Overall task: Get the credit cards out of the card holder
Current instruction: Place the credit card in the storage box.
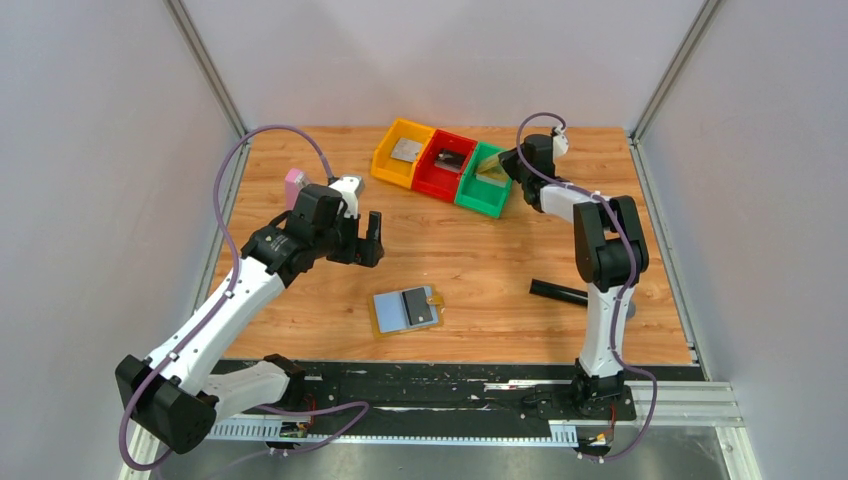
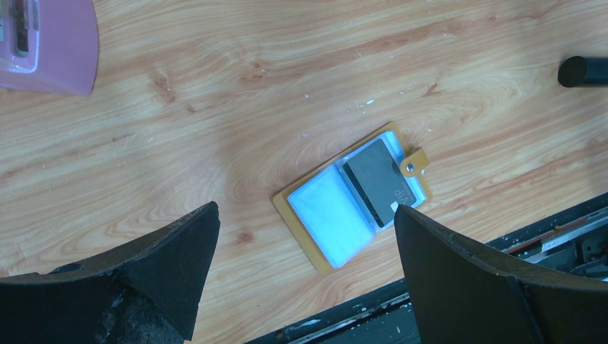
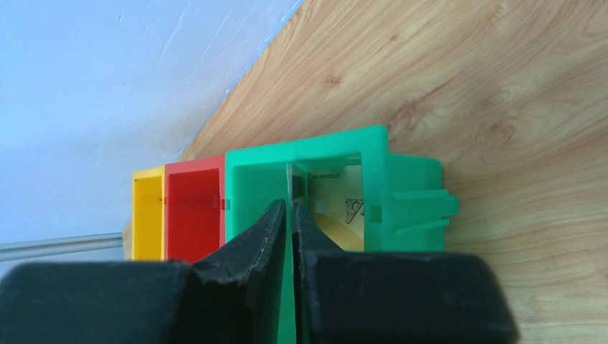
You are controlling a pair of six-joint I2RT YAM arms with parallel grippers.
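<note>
The card holder point(image 1: 392, 314) point(image 2: 331, 208) lies open on the wood near the front edge, light blue inside with a tan tab. One dark grey credit card point(image 1: 420, 306) point(image 2: 376, 183) sits in its right half. My left gripper point(image 1: 365, 240) point(image 2: 306, 208) hovers above and behind the holder, wide open and empty. My right gripper point(image 1: 505, 165) point(image 3: 290, 204) reaches into the green bin point(image 1: 480, 195) point(image 3: 262, 172), its jaws a thin slit apart. A golden card point(image 1: 491, 170) point(image 3: 337, 208) leans inside that bin just past the fingertips.
A red bin point(image 1: 443, 165) and a yellow bin point(image 1: 389, 161) stand beside the green one, each with a greyish card inside. A pink block point(image 1: 295, 185) point(image 2: 50, 46) sits at the back left. A black rod point(image 1: 558, 291) point(image 2: 582, 72) lies right of the holder.
</note>
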